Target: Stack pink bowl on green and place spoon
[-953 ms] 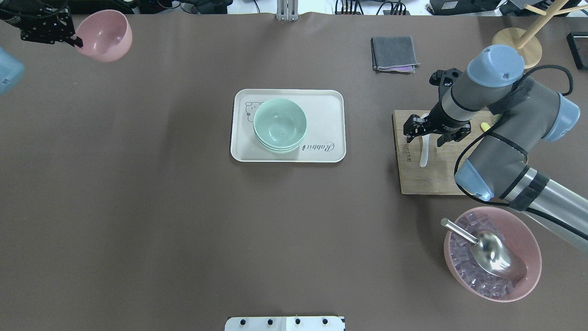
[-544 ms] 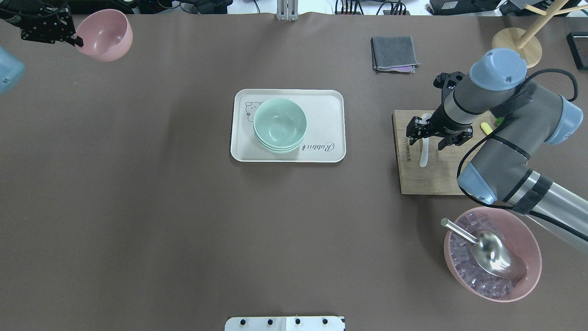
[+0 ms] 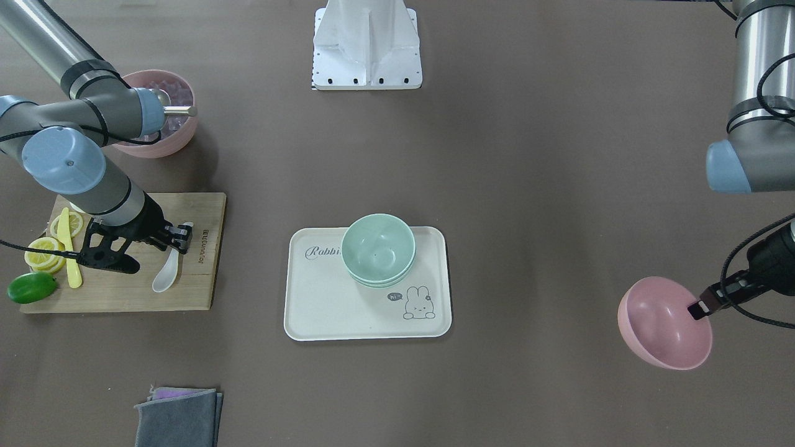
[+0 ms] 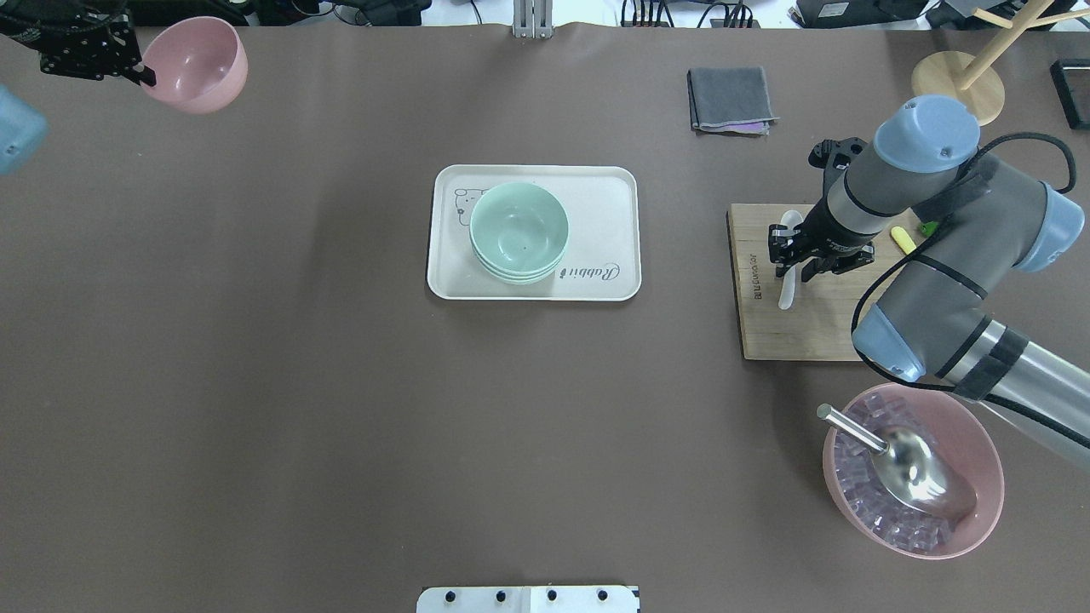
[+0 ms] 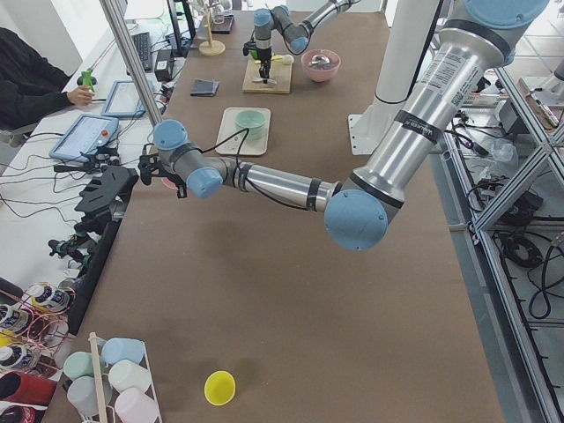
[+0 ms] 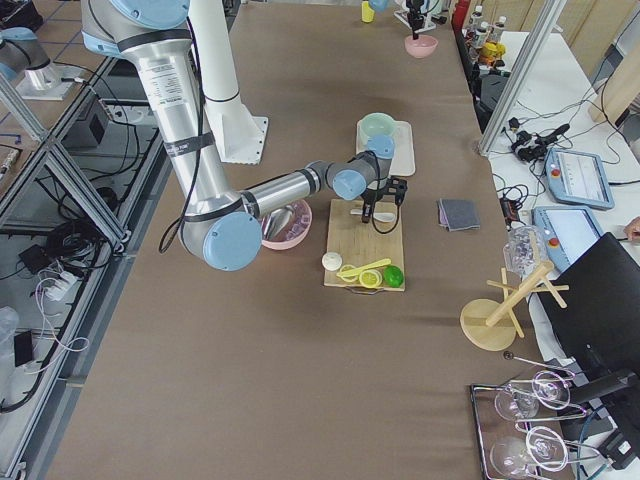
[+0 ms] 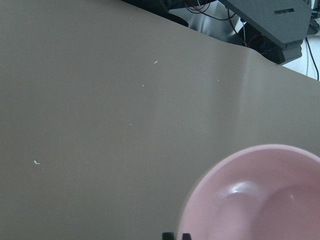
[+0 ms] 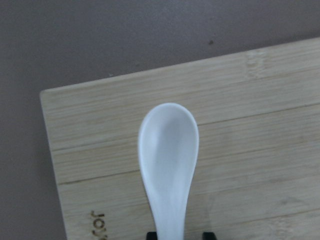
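My left gripper (image 4: 140, 75) is shut on the rim of the pink bowl (image 4: 197, 64) and holds it off the table at the far left corner; the bowl also shows in the front-facing view (image 3: 664, 332) and in the left wrist view (image 7: 260, 200). The green bowls (image 4: 519, 230) sit stacked on the white tray (image 4: 605, 196) at mid-table. The white spoon (image 4: 787, 289) lies on the wooden cutting board (image 4: 809, 328). My right gripper (image 4: 790, 264) is low over it, open. In the right wrist view its fingertips (image 8: 152, 234) straddle the handle of the spoon (image 8: 168, 150).
A large pink bowl (image 4: 979, 443) of ice cubes with a metal scoop (image 4: 911, 464) stands near the robot's right. A folded grey cloth (image 4: 731, 98) and a wooden stand (image 4: 958, 81) are at the far right. Lemon slices (image 3: 46, 251), a lime (image 3: 31, 288) and a yellow knife (image 3: 69, 254) lie on the board.
My right gripper has moved right and come down over the spoon's handle, its fingers now closer around it. The left gripper with the pink bowl has barely shifted.
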You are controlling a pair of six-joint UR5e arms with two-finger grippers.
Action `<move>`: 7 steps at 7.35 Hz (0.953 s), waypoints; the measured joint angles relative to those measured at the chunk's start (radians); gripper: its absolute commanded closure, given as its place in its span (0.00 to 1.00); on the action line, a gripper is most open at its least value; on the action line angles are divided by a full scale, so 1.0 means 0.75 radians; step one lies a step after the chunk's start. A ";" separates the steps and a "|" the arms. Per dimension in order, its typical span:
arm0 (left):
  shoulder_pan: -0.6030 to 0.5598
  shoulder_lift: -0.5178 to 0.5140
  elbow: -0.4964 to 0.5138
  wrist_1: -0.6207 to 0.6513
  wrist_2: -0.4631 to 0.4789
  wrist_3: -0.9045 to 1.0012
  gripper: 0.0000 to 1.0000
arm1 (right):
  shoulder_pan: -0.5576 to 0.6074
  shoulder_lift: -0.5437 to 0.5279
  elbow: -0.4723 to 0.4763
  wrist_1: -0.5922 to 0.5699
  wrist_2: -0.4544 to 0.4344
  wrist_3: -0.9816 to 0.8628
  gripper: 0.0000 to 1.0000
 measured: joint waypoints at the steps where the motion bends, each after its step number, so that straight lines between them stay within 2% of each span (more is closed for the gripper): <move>1: 0.000 0.001 0.000 0.000 0.000 0.000 1.00 | -0.001 0.007 0.000 0.000 0.001 0.000 1.00; 5: 0.000 -0.010 -0.016 -0.001 -0.014 -0.034 1.00 | 0.051 0.032 0.069 -0.024 0.047 0.000 1.00; 7: 0.057 -0.044 -0.097 -0.010 -0.040 -0.251 1.00 | 0.124 0.054 0.111 -0.074 0.093 -0.004 1.00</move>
